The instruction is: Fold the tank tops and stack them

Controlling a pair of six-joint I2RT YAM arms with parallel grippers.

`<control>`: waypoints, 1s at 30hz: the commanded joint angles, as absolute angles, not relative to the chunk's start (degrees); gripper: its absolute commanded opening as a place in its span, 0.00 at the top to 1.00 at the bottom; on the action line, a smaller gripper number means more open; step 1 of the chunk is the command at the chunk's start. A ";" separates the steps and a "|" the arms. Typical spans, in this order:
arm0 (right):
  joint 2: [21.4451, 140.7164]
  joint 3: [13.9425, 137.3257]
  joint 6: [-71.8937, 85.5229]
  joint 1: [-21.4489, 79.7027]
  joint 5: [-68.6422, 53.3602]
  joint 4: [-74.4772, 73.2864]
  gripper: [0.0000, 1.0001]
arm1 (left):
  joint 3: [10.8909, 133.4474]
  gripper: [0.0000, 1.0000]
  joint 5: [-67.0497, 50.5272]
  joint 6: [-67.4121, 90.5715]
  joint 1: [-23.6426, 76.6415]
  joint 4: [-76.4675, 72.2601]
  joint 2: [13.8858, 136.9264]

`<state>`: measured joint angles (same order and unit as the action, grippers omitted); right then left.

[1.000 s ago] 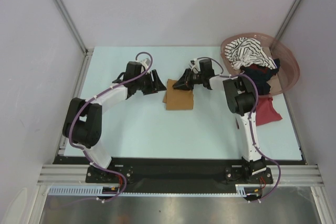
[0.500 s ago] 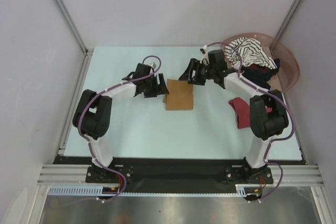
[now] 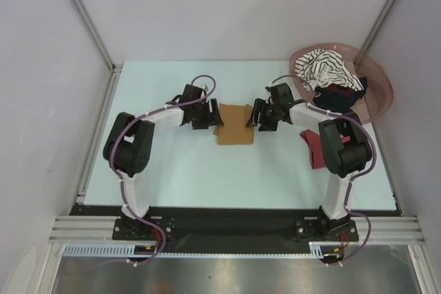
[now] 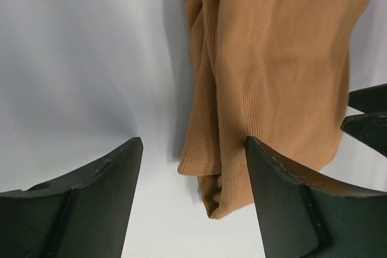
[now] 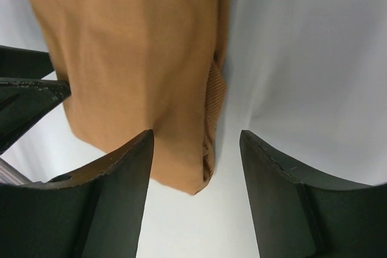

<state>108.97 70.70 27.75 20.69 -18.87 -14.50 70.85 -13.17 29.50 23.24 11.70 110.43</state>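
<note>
Mustard-brown tank top (image 3: 234, 124): folded to a neat rectangle, mid-surface (image 3: 186, 170). On its left, left tool (image 3: 209, 116), lower than a second ago, jaws apart, straddling the cloth's left edge. On its right, right tool (image 3: 260, 116), brought round from the far edge, jaws apart too, nothing clamped. Probably bracketing the fold to square or shift it. Further right, dark red tank top (image 3: 315, 146), crumpled, partly hidden under the right arm. Striped (image 3: 324, 68) and black (image 3: 337, 98) tank tops heaped in the basket (image 3: 382, 91), far right corner. Bare room left and near; crowded on the right.
</note>
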 commanded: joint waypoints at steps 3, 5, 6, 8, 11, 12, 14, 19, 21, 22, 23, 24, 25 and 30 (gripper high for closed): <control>113.19 73.03 27.77 20.83 -18.90 -11.87 0.36 | 73.48 0.26 -15.20 29.79 23.99 9.67 113.37; 114.43 73.56 28.12 20.92 -19.25 -11.69 0.36 | 73.91 0.28 -15.82 30.14 23.99 9.41 114.08; 115.48 73.74 28.39 20.74 -19.42 -11.25 0.37 | 73.92 0.29 -15.91 30.23 23.99 9.32 114.52; 116.19 73.92 28.74 20.74 -20.39 -10.64 0.39 | 74.00 0.32 -16.52 30.85 24.08 8.70 114.87; 116.98 74.18 29.35 20.65 -20.66 -10.02 0.45 | 75.31 0.42 -16.35 31.11 24.26 9.31 116.10; 117.07 74.27 29.36 20.74 -20.65 -9.93 0.47 | 75.67 0.49 -15.83 30.94 24.34 10.01 116.80; 117.42 74.62 29.18 20.65 -20.39 -10.28 0.50 | 76.11 0.52 -14.77 31.03 24.35 10.89 117.59; 117.77 74.71 29.35 20.57 -20.48 -10.11 0.56 | 76.20 0.59 -15.29 32.08 24.35 10.72 119.09; 118.21 75.32 29.36 20.65 -20.83 -10.28 0.59 | 76.64 0.66 -15.56 32.52 24.35 10.63 119.97; 118.39 75.58 29.27 20.83 -20.74 -10.46 0.60 | 76.81 0.69 -15.38 32.61 24.35 10.90 120.23; 118.82 75.85 29.18 21.00 -20.66 -10.55 0.64 | 76.99 0.71 -15.29 32.69 24.35 10.81 120.58; 119.00 76.46 29.09 21.27 -20.48 -11.07 0.66 | 76.99 0.76 -15.12 32.78 24.35 10.98 120.76; 119.26 76.73 29.27 21.36 -20.13 -11.07 0.67 | 77.08 0.79 -14.60 33.13 24.35 10.99 120.94; 120.59 77.17 30.50 22.24 -19.16 -11.34 0.95 | 77.61 1.00 -14.24 33.84 24.35 10.63 122.25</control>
